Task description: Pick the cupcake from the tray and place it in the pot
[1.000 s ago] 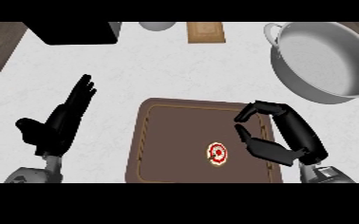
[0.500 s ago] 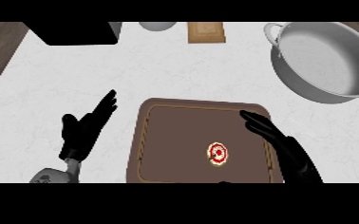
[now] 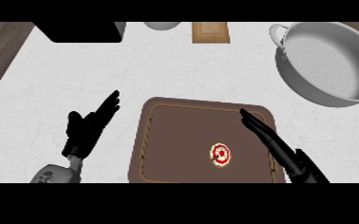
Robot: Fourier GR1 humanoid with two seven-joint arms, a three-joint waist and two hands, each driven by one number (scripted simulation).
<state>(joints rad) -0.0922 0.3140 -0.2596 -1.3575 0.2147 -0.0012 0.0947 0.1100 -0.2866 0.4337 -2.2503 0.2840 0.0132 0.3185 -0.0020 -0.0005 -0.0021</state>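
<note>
A small cupcake with red and white icing sits on the brown tray, toward its lower right. My right hand lies open over the tray's right edge, fingers straight and pointing up-left, a short way right of the cupcake and apart from it. The grey pot stands at the upper right, nothing inside it. My left hand is open on the counter left of the tray, fingers up.
A black box sits at the top left. A white bowl and a tan board lie along the back edge. The marble counter stretches between tray and pot.
My right hand went from curled fingers to straight ones and dropped lower toward the view's bottom. The left hand moved right and down. The cupcake stayed put.
</note>
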